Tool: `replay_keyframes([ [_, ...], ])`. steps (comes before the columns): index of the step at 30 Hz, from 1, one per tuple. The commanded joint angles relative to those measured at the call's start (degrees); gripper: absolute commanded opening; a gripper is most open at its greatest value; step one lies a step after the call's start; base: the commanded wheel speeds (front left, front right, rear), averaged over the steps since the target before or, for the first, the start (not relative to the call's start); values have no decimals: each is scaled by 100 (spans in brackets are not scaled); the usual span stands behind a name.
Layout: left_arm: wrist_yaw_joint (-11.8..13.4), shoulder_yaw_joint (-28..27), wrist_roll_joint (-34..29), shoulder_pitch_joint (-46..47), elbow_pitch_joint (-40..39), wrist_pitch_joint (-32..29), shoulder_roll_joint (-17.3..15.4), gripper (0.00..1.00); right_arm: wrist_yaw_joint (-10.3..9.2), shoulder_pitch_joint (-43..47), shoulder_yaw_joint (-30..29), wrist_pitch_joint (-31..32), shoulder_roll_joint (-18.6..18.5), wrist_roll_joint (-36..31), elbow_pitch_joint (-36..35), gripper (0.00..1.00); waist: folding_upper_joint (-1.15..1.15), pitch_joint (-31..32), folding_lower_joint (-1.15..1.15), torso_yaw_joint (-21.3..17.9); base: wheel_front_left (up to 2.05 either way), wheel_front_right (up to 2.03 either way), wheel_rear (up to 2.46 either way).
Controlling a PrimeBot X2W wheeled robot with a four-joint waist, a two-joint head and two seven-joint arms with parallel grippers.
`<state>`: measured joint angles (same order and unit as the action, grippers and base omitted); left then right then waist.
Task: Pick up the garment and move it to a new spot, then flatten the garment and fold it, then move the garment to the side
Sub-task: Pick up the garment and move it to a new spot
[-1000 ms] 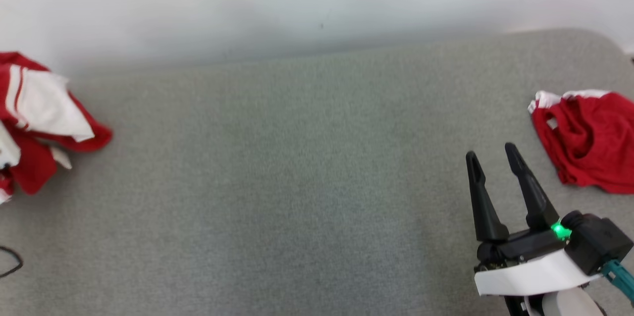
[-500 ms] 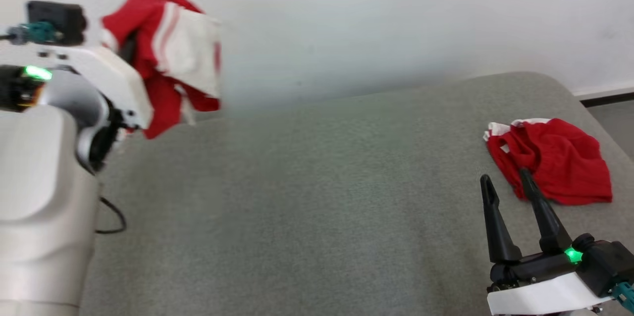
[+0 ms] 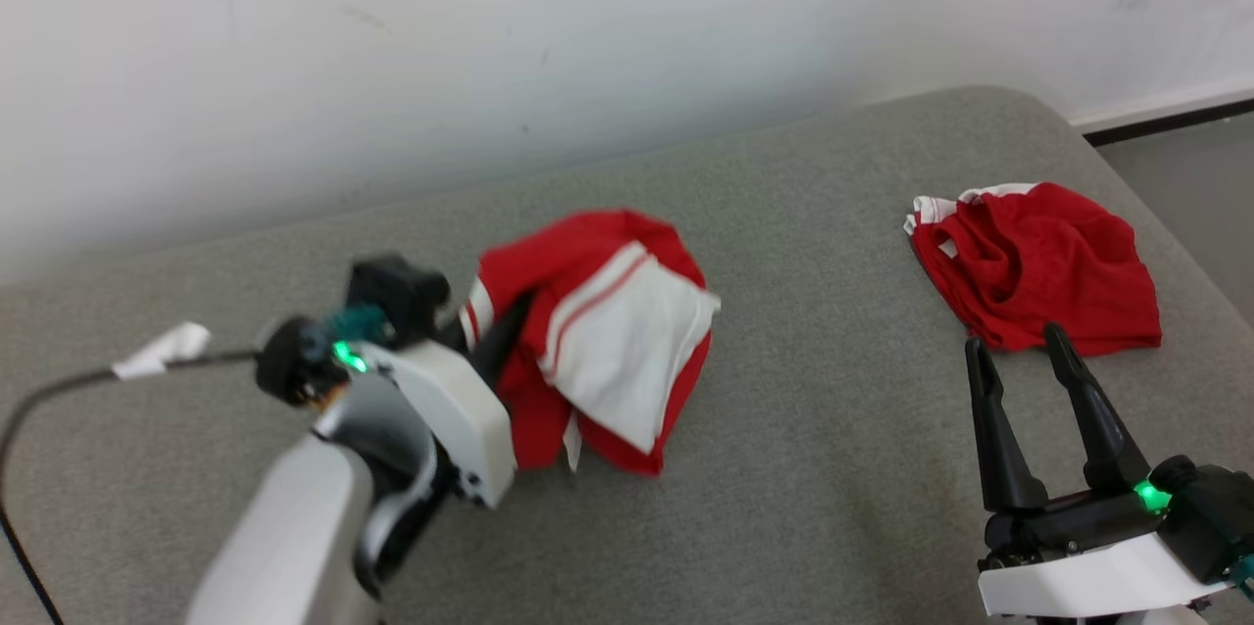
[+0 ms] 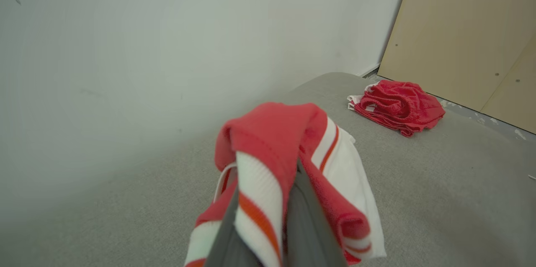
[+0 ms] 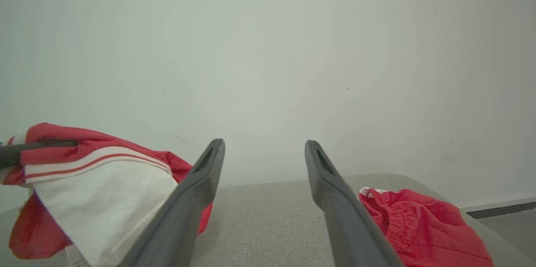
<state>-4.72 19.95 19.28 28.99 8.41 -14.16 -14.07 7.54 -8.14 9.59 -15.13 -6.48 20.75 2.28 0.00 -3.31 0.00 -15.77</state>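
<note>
As seen from the head view, one red-and-white garment (image 3: 607,341) is bunched and pinched in the left hand (image 3: 502,336), fingers shut deep in the folds. It hangs over the middle of the grey padded surface (image 3: 784,488), toward the far edge. Whether the lowest folds touch the padding cannot be told. The right hand (image 3: 1016,346) is empty with its fingers spread wide, by the front right corner. Its tips are near a second red garment (image 3: 1038,263), which lies crumpled at the right edge.

Left wrist view: striped ribbed trim (image 4: 255,200) lies over and between the closed fingers. Red cloth and a white panel fall past them on both sides. The second garment sits beyond, toward the far right corner.

Right wrist view: the open fingers frame bare wall. The held garment is on the left and the second garment on the right.

Handling, as judged: a light, soft, limp knit with no stiffness, so it collapses into a wad. It is not fragile and unlikely to slip from a firm pinch. One pinch carries it but spreads nothing. For flattening, it is best taken at two outer points, hem corners or shoulders along the striped trim, one hand each.
</note>
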Motion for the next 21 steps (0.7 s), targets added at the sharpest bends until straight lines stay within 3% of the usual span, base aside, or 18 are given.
replay_keyframes([
  [1, 18, 117, -92, -198, 165, 230, 84, 0, -11, -108, -10, 1, -43, 21, -29, 100, 0, -149, 0, -42, 0, 0, 0],
  [7, 12, 588, -350, -440, 1430, 1019, 520, 0, -11, -216, 83, 1, -71, 20, 52, 100, 0, -360, 0, -4, 0, 0, 0],
  [8, 9, 637, -334, -416, 1646, 1138, 600, 9, -11, -246, 104, 1, -74, 24, 61, 100, 0, -385, 0, 9, 0, 0, 0],
  [9, 0, 688, -359, -385, 1857, 1240, 655, 30, -11, -261, 129, 1, -73, 23, 72, 100, 0, -401, 0, 21, 0, 0, 0],
  [10, -11, 717, -375, -321, 2040, 1355, 694, 61, -11, -266, 151, 1, -71, 19, 82, 100, 0, -414, 0, 34, 0, 0, 0],
  [11, -11, 717, -375, -321, 2040, 1355, 694, 61, -11, -266, 151, 1, -71, 19, 82, 100, 0, -414, 0, 34, 0, 0, 0],
  [12, -5, 729, -364, -252, 2199, 1460, 737, 98, -11, -274, 164, 1, -75, 19, 94, 100, 0, -421, 0, 51, 0, 0, 0],
  [21, -10, 692, -236, 107, 2721, 2194, 867, 100, -11, -196, 152, 1, -99, 7, 188, 100, 0, -181, 0, 355, 0, 0, 0],
])
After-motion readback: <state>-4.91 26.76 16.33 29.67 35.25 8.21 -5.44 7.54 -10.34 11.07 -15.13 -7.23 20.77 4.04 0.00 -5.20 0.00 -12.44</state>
